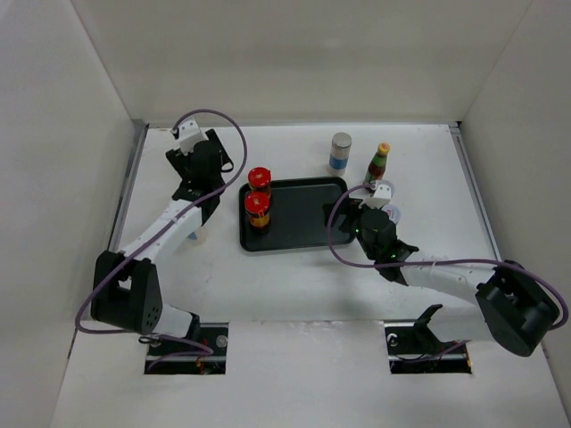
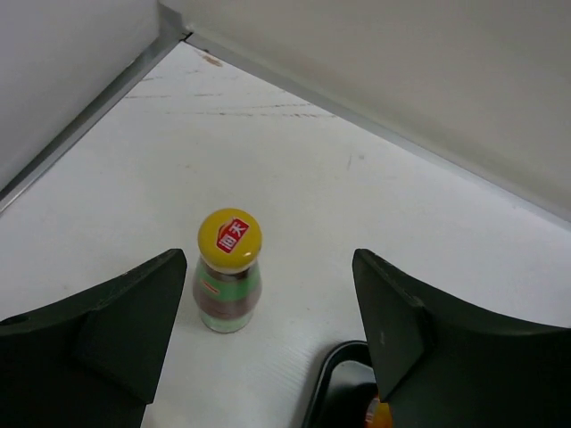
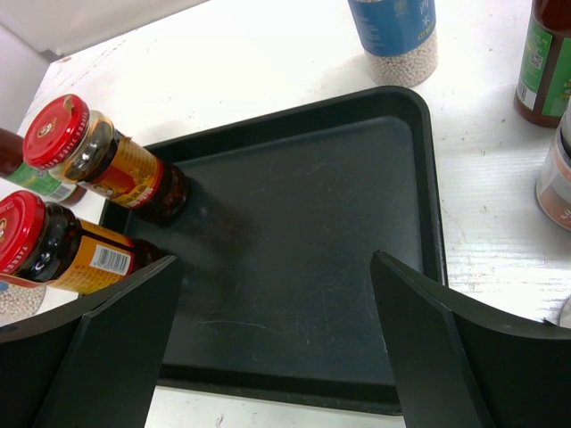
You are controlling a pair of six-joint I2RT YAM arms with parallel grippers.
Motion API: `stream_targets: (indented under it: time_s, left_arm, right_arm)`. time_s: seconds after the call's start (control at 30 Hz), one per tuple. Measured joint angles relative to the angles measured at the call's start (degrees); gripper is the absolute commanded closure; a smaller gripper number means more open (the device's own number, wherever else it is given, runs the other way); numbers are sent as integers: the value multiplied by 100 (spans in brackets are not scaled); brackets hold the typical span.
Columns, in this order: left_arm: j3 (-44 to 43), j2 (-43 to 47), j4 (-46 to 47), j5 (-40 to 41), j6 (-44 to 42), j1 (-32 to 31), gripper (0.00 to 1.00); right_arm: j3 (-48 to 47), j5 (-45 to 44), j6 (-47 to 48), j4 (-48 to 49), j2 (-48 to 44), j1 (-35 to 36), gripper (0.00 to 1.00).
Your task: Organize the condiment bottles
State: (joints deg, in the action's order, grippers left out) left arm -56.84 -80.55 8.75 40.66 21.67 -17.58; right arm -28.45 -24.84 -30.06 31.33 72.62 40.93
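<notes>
Two red-lidded jars [image 1: 259,192] [image 3: 98,160] stand at the left end of the black tray [image 1: 303,223]. A yellow-capped bottle [image 2: 228,267] stands on the table just off the tray's corner [image 2: 332,383]. It is ahead of my open left gripper [image 2: 272,267] [image 1: 207,169], close to the left finger, with nothing between the jaws. My right gripper [image 3: 275,263] [image 1: 348,214] hangs open and empty over the tray's right part. Behind the tray are a white grey-topped cylinder [image 1: 341,152] [image 3: 397,36] and a second yellow-capped bottle [image 1: 378,165] [image 3: 546,62]. A pale jar [image 3: 558,174] shows at the right edge.
Enclosure walls close in at the back and both sides, and the back-left corner [image 2: 174,27] is near my left gripper. A white container [image 1: 198,237] sits partly under my left forearm. The purple cables [image 1: 223,125] loop over both arms.
</notes>
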Motion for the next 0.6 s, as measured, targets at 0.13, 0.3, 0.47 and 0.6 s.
stream_targets:
  time_s: [0.13, 0.3, 0.47, 0.6]
  left_arm:
    - [-267, -348, -179, -83, -90, 247, 26]
    - [-470, -693, -306, -199, -120, 424, 28]
    - [-719, -1054, -350, -474, -142, 496, 37]
    - [-776, -1158, -361, -570, -177, 522, 44]
  right_arm:
    - [0, 2, 0, 0, 13, 0, 6]
    - [0, 2, 0, -2, 22, 2, 6]
    - [0, 4, 2, -2, 24, 2, 6]
    - [0, 4, 4, -2, 24, 2, 6]
